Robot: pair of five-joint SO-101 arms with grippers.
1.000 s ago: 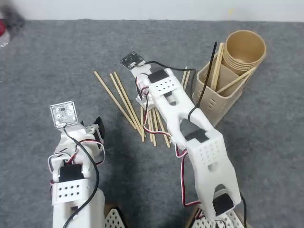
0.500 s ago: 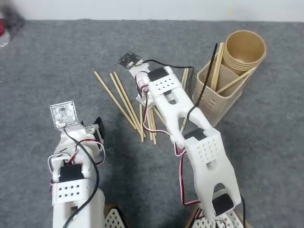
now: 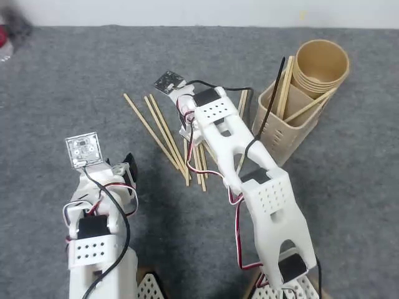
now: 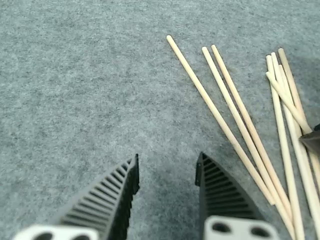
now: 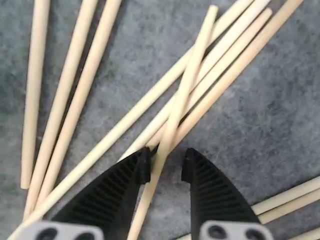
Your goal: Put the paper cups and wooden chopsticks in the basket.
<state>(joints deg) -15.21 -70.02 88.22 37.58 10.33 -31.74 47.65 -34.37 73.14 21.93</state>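
"Grey carpet (image 3: 56, 68) everywhere. What's moved?"
"The right pincer (image 5: 166, 162) has edged over the loose chopsticks (image 3: 196, 165). Its jaws are slightly parted astride one stick (image 5: 189, 82), not pinching yet."
"And the basket (image 3: 293, 140)?"
"Near that pincer, with the cups (image 3: 321, 59) already inside. The left pincer (image 4: 167, 172) gapes over bare carpet."
"Then a grab looks next."

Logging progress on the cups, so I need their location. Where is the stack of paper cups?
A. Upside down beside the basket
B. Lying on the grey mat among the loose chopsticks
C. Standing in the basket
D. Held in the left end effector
C: the nested paper cups stand upright inside the basket, at its far end, with a few chopsticks leaning in beside them.
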